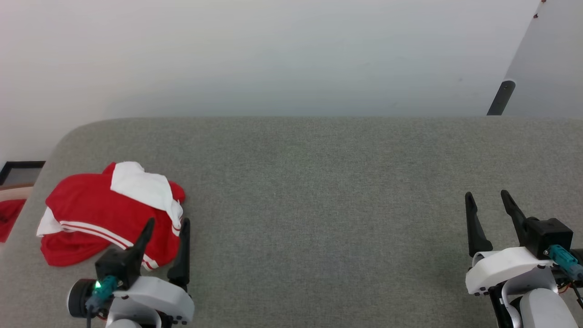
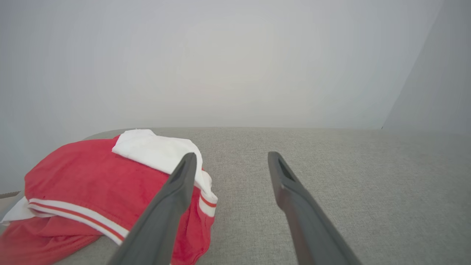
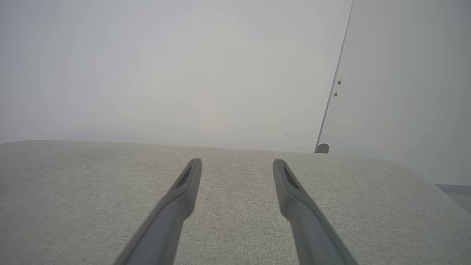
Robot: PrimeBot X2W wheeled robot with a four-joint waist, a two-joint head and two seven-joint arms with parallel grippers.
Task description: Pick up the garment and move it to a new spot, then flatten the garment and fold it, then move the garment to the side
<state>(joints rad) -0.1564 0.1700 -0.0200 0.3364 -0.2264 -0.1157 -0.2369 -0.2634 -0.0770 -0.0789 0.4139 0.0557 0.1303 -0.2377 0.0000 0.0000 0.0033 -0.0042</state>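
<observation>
The garment (image 1: 98, 214), a red T-shirt with white sleeves and striped trim, lies crumpled at the left end of the grey padded surface (image 1: 319, 182). My left gripper (image 1: 167, 222) stands open at its near right edge, one finger over the cloth, nothing between the fingers. In the left wrist view the garment (image 2: 92, 184) lies left of the open left gripper (image 2: 232, 158). At the near right my right gripper (image 1: 486, 197) is open and empty over bare fabric, far from the garment. The right wrist view shows that right gripper (image 3: 237, 162) open above the grey surface.
A white wall stands behind the surface. A dark post (image 1: 501, 98) rises at the far right beside a wall panel. Off the left edge lie a red cloth (image 1: 8, 218) and a dark frame (image 1: 20, 171). The surface's left corner is rounded.
</observation>
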